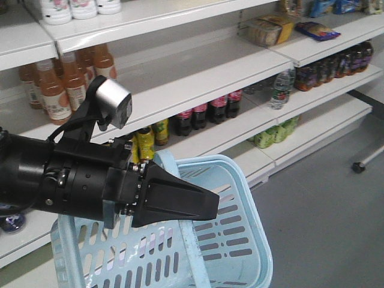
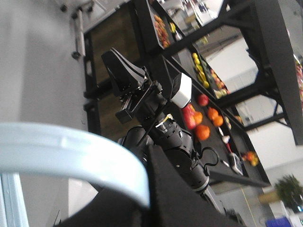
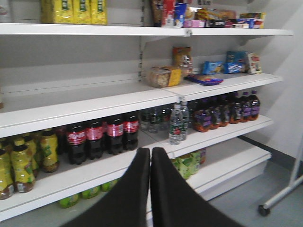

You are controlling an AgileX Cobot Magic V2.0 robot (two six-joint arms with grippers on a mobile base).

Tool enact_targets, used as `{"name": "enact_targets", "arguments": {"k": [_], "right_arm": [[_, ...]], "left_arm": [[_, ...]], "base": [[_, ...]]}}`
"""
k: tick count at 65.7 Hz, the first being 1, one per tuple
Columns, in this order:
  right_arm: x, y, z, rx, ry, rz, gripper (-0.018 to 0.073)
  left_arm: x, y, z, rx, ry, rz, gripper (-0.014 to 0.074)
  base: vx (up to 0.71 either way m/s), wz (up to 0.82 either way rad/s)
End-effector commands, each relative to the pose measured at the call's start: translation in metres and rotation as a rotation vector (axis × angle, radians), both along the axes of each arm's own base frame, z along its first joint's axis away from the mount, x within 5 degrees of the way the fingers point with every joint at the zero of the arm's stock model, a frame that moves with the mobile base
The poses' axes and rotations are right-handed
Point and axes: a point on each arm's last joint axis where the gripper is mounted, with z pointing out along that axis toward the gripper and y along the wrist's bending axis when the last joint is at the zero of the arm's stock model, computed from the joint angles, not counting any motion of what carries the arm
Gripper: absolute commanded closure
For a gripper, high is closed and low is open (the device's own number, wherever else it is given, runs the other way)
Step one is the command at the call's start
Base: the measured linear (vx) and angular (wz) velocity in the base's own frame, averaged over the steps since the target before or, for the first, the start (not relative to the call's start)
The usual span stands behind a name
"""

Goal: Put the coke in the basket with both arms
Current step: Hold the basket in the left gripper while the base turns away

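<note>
**A supermarket aisle**

Long white retail shelves (image 3: 94,106) carry stock in facing rows. Take the dark cola bottles (image 3: 102,137) as the marker. Yellow-green drinks (image 3: 21,163) stand to their left and water bottles (image 3: 177,124) to their right. Snack packets (image 3: 222,66) lie one shelf above. A pale blue shopping basket (image 1: 255,219) sits in front, and fruit displays (image 2: 203,132) show in the left wrist view.

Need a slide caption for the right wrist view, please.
Right tool, shut and empty, faces white shelves stocked with dark cola bottles.

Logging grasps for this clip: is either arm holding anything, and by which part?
The left gripper appears shut on the swing handle of the basket; the right gripper is shut with nothing between its fingers.
</note>
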Motion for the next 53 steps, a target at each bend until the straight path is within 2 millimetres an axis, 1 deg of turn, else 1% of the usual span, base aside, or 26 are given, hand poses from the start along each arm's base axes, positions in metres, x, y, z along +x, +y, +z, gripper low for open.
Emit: {"name": "enact_targets", "arguments": {"k": [1,31,53], "right_arm": [[-0.0009,0.0005,0.0041,-0.017,-0.072,0.004,0.0564],[-0.0009,0.0005,0.0041,-0.017,-0.072,0.004,0.0564],[-0.0009,0.0005,0.0041,-0.017,-0.072,0.004,0.0564]], "left_arm": [[-0.0073,0.0013,0.0226,-0.105,-0.017,-0.006,0.0602],[-0.0073,0.0013,0.0226,-0.105,-0.017,-0.006,0.0602],[-0.0073,0.0013,0.0226,-0.105,-0.017,-0.006,0.0602]], "base": [[-0.07,-0.61],[-0.07,-0.56],[-0.03,-0.44]]}}
